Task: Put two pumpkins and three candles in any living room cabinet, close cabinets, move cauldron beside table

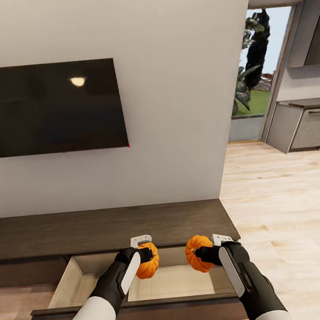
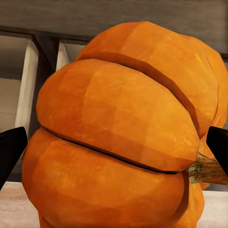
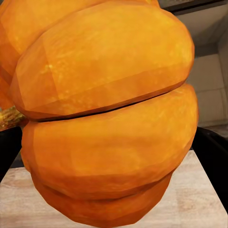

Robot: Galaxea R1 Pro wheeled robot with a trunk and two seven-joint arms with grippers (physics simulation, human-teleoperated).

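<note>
Nearest the head camera, the left gripper (image 1: pixel 140 255) and right gripper (image 1: pixel 212 253) are each closed around one pumpkin, both held above the open drawer (image 1: pixel 64 285) of the cabinet (image 1: pixel 108 228). The left pumpkin (image 1: pixel 148 263) is partly covered by the black fingers; its stem is hidden in the head view. The left wrist view shows the same pumpkin (image 2: pixel 118 137) lying on its side, stem axis roughly horizontal, the stem cut off by a dark fingertip (image 2: pixel 218 149). The right pumpkin (image 1: pixel 198 253) is also partly masked. In the right wrist view this pumpkin (image 3: pixel 109 114) lies sideways, its stem barely visible at the frame edge. The drawer's pale interior is partly hidden behind both arms.
</note>
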